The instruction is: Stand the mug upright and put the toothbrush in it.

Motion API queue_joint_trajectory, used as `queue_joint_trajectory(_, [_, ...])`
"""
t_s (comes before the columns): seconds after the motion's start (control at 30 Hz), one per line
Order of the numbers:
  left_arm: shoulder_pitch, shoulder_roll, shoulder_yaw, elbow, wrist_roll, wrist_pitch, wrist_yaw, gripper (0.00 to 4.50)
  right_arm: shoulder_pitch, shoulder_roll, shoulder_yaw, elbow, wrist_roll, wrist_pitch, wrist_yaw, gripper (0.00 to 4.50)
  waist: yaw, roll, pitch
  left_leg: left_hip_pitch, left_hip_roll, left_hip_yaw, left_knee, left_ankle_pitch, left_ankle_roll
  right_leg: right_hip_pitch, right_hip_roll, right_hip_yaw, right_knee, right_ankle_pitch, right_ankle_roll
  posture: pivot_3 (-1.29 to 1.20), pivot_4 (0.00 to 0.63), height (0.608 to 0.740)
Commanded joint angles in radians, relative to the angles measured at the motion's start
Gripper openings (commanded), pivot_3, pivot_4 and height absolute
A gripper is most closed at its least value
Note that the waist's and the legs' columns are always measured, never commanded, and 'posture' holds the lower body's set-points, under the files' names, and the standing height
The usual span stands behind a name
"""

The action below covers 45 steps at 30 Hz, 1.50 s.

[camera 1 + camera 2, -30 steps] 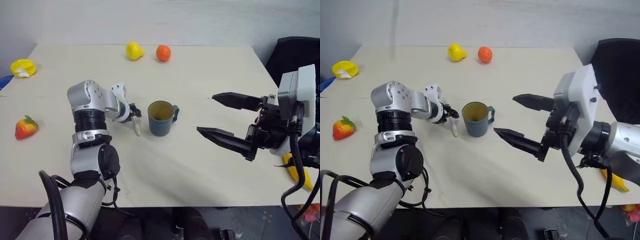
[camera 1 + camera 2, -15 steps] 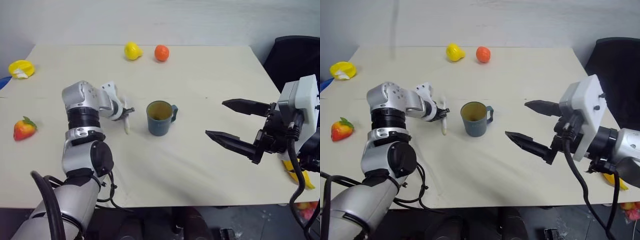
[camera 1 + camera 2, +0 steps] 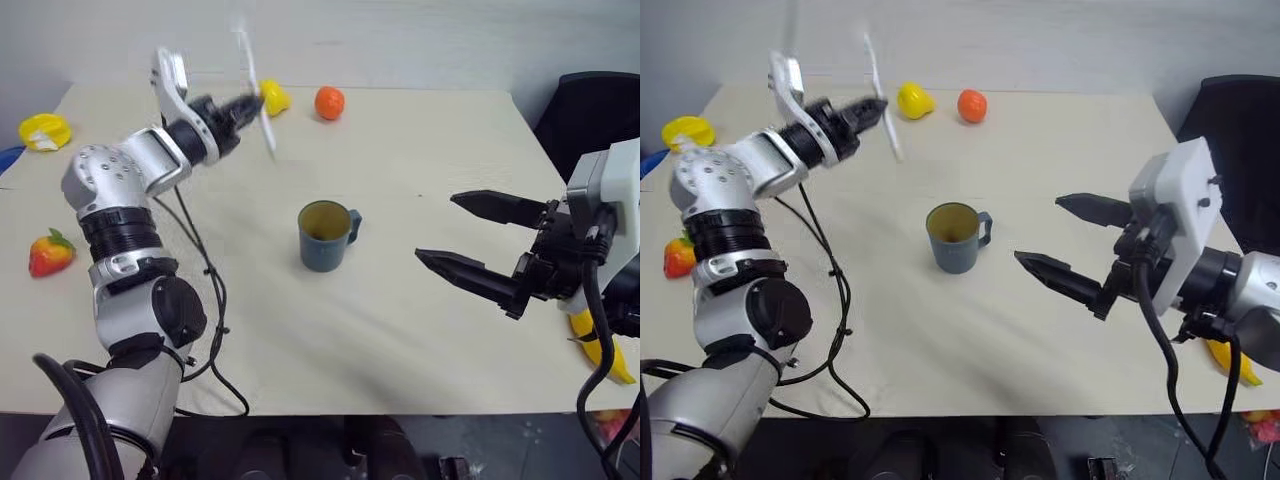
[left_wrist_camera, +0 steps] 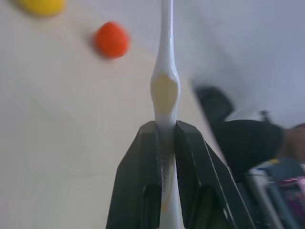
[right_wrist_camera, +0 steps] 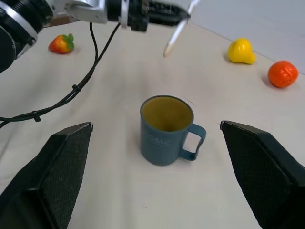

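Now the left pincer (image 3: 243, 104) clamps the toothbrush (image 3: 255, 90), shaft crosswise and nearly upright; the upright mug (image 3: 323, 236) sits below and rightward. Right pincer (image 3: 462, 236) gapes empty.

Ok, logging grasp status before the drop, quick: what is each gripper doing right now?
Left gripper: closed on the toothbrush, held up above the table.
Right gripper: open, holding nothing, beside the upright mug.

Bare table (image 3: 400, 150) all around the upright mug (image 3: 323, 236).
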Motion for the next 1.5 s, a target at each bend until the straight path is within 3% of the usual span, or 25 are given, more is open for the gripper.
queue_joint_trajectory(0.03, [0.104, -0.032, -0.112, -0.286, -0.136, 0.016, -0.132, 0.13, -0.020, -0.007, -0.001, 0.005, 0.007, -0.020, -0.017, 4.50, 0.001, 0.000, 0.000, 0.000, 0.000, 0.001, 0.000, 0.000, 0.000, 0.000, 0.000, 0.001, 0.001, 0.000, 0.000, 0.00, 0.150, 0.740])
queue_joint_trajectory(0.13, [0.181, -0.011, -0.215, -0.402, -0.140, -0.029, -0.191, 0.13, -0.016, 0.003, -0.002, 0.010, 0.014, -0.021, -0.033, 4.50, 0.002, 0.000, 0.000, 0.001, 0.000, 0.000, 0.002, 0.001, 0.000, 0.000, 0.000, 0.001, 0.002, 0.001, -0.001, 0.00, 0.150, 0.740])
queue_joint_trajectory(0.33, [0.295, 0.058, -0.424, -0.469, 0.018, -0.285, -0.280, 0.13, 0.003, 0.011, -0.014, 0.007, 0.014, -0.023, -0.043, 4.50, 0.002, 0.000, 0.000, 0.000, 0.000, 0.001, 0.002, 0.002, 0.001, 0.002, 0.001, 0.003, 0.001, 0.003, -0.001, 0.00, 0.150, 0.740])
queue_joint_trajectory(0.57, [0.367, 0.019, -0.516, -0.418, 0.145, -0.531, -0.277, 0.13, 0.028, 0.028, -0.028, -0.004, 0.007, -0.031, -0.049, 4.50, 0.005, 0.000, 0.000, -0.002, -0.001, -0.001, 0.002, 0.002, 0.005, 0.002, 0.001, 0.003, -0.004, 0.005, 0.002, 0.00, 0.150, 0.740])
queue_joint_trajectory(0.87, [0.458, 0.013, -0.581, -0.384, 0.235, -0.664, -0.291, 0.13, 0.043, 0.029, -0.039, 0.001, -0.002, -0.035, -0.043, 4.50, 0.004, 0.000, 0.000, -0.003, -0.003, -0.001, 0.002, 0.001, 0.008, 0.002, 0.000, 0.004, -0.008, 0.007, 0.004, 0.00, 0.150, 0.740])
queue_joint_trajectory(1.07, [0.461, 0.045, -0.509, -0.447, 0.146, -0.588, -0.311, 2.07, 0.058, 0.038, -0.032, 0.024, -0.038, -0.032, -0.004, 4.50, 0.004, 0.000, 0.000, -0.003, -0.002, -0.001, 0.002, 0.001, 0.008, 0.002, 0.000, 0.004, -0.008, 0.007, 0.004, 0.00, 0.150, 0.740])
queue_joint_trajectory(1.27, [0.440, 0.272, -0.433, -0.492, 0.037, -0.513, -0.512, 3.84, 0.138, 0.015, -0.050, 0.089, -0.168, -0.021, 0.173, 4.50, 0.001, 0.000, 0.000, -0.002, -0.002, 0.000, 0.001, 0.001, 0.009, 0.002, 0.001, 0.005, -0.008, 0.007, 0.004, 0.00, 0.150, 0.740])
queue_joint_trajectory(1.4, [0.523, 0.611, -0.409, -0.465, 0.056, -0.586, -0.858, 3.84, 0.187, -0.036, -0.073, 0.151, -0.254, -0.018, 0.392, 4.50, -0.004, 0.001, 0.001, -0.002, -0.002, 0.000, 0.000, 0.001, 0.009, 0.001, 0.001, 0.005, -0.009, 0.007, 0.004, 0.00, 0.150, 0.740])
queue_joint_trajectory(1.5, [0.613, 0.790, -0.387, -0.370, 0.120, -0.716, -1.021, 3.84, 0.187, -0.061, -0.078, 0.192, -0.287, -0.019, 0.509, 4.50, -0.002, 0.003, 0.001, -0.001, -0.002, 0.001, -0.001, 0.000, 0.010, 0.001, 0.001, 0.004, -0.009, 0.006, 0.003, 0.00, 0.150, 0.740])
